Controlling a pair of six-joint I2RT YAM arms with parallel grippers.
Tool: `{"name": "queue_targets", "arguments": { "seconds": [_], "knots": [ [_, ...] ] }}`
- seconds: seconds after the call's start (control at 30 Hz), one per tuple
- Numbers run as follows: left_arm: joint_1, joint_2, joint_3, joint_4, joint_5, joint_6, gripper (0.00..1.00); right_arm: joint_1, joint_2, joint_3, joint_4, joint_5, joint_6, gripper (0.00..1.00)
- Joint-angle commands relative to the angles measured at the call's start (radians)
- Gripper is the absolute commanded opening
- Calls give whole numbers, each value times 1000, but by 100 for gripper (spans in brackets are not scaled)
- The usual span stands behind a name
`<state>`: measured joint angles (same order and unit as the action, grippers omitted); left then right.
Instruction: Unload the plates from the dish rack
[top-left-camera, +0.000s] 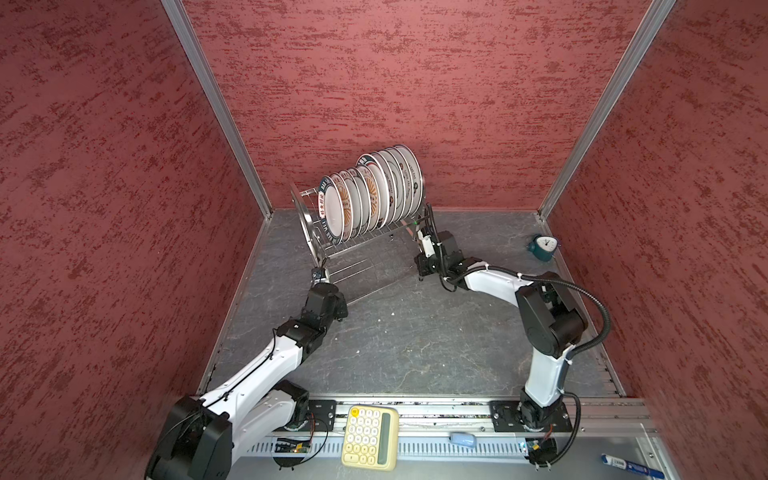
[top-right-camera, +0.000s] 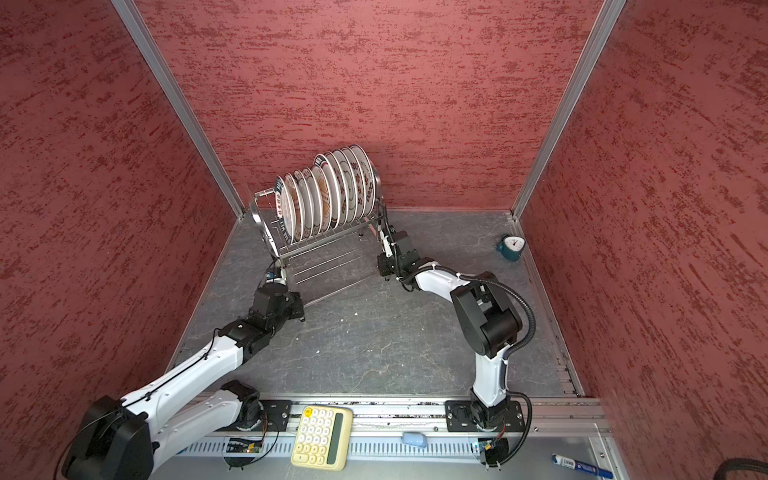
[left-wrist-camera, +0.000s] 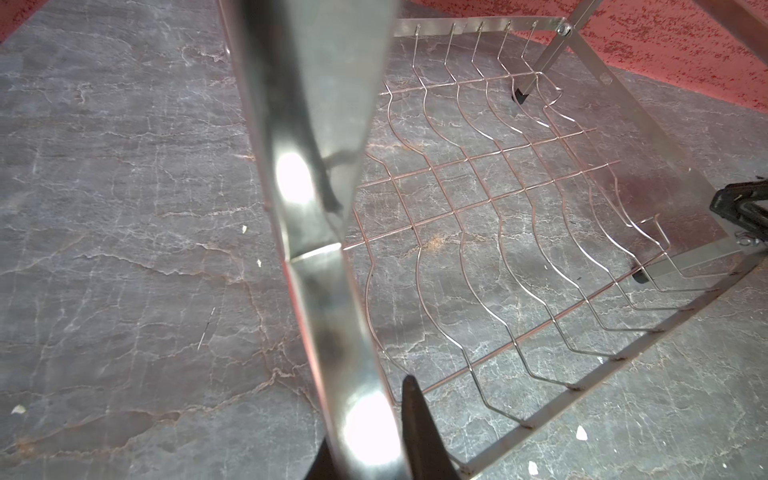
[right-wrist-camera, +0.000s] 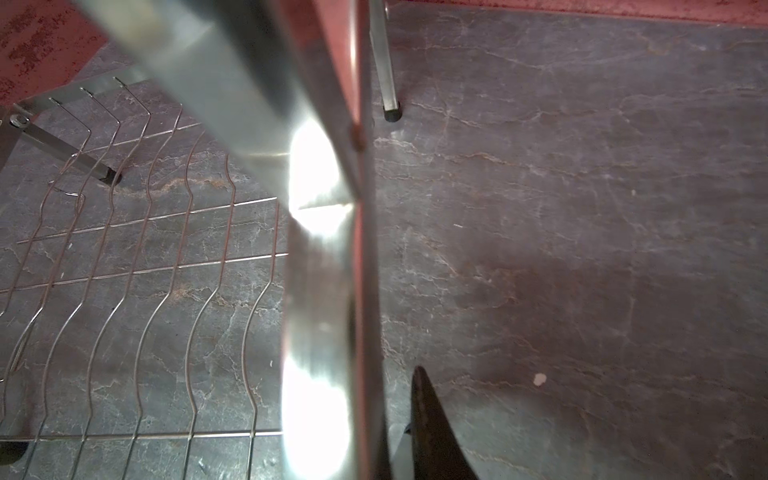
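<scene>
The plates (top-left-camera: 370, 195) stand on edge in the top shelf of the dish rack (top-left-camera: 302, 216), at the rear of the bench (top-left-camera: 415, 332). They look rigid, glazed, slippery and breakable, so grasp each by its exposed upper rim. The left gripper (top-left-camera: 321, 270) is clenched on the rack's side frame. The right gripper (top-left-camera: 421, 232) apparently does likewise, though its view is partly blocked.

Teal alarm clock (top-left-camera: 543, 246) stands upright in the far right corner of the grey marbled tabletop (top-left-camera: 415, 332), close to the right wall. Yellow calculator (top-left-camera: 370, 437) lies flat on the front metal ledge (top-left-camera: 457, 468), roughly centre. Small pale blue lump (top-left-camera: 462, 439) is just to its right, can't tell what it is. Blue-and-white marker (top-right-camera: 582, 464) lies at the ledge's right end. A few white crumbs (top-left-camera: 358, 351) mid-table. Red textured walls (top-left-camera: 374, 83) on three sides, aluminium posts (top-left-camera: 216, 104) in the back corners.
</scene>
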<state>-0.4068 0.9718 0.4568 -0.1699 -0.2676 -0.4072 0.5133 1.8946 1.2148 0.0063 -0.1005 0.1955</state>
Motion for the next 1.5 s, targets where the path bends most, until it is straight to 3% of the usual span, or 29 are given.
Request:
{"name": "queue_targets", "arguments": {
  "seconds": [0.0, 0.37, 0.57, 0.77, 0.9, 1.03, 1.13, 1.23, 1.47],
  "knots": [
    [6, -49, -23, -81, 33, -103, 0, -7, 23, 35, 23, -134, 260, 12],
    [6, -43, -20, -89, 25, -111, 11, -7, 8, 35, 13, -125, 249, 26],
    [6, -58, -17, -112, 10, -122, 30, -7, -8, 28, 9, -119, 245, 44],
    [4, -82, -20, -129, -3, -129, 46, -7, -28, 19, -2, -101, 239, 55],
    [2, -98, -17, -154, -14, -140, 69, -8, -43, 14, -19, -70, 243, 68],
    [-3, -131, -15, -186, -45, -158, 83, -7, -71, -4, -26, -49, 246, 78],
    [-9, -166, -16, -212, -62, -169, 89, -7, -91, -13, -34, -33, 249, 99],
    [-16, -200, -17, -236, -76, -178, 99, -7, -117, -25, -41, -20, 260, 99],
    [-55, -269, -1, -317, -113, -198, 99, -7, -213, -72, -111, 136, 321, 99]
  ]
}}
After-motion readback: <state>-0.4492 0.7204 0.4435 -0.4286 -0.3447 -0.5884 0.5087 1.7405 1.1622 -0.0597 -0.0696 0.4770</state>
